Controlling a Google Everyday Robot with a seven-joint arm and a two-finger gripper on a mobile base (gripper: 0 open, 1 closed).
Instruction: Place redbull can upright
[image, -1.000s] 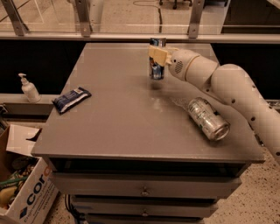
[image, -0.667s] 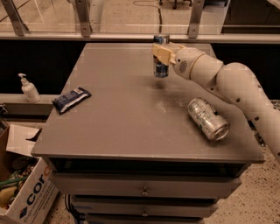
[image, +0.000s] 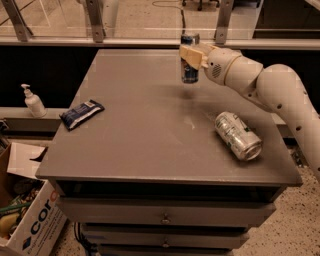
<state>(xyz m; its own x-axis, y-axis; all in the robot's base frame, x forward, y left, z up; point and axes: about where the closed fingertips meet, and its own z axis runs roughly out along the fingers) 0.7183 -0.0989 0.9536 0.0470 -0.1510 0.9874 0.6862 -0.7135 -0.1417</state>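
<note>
The redbull can (image: 189, 74) is slim, blue and silver, and stands upright in my gripper (image: 192, 55) over the far right part of the grey table (image: 145, 150). The gripper is shut on the can's upper half from the right side. The can hangs a little above the table top, with a faint shadow under it. My white arm (image: 270, 90) reaches in from the right.
A fatter silver can with green markings (image: 237, 136) lies on its side near the right edge. A dark blue snack packet (image: 81, 113) lies at the left. A soap bottle (image: 34, 101) and a cardboard box (image: 25, 220) stand left of the table.
The gripper has carried the redbull can up and slightly to the right, away from the table top. The other things have not moved.
</note>
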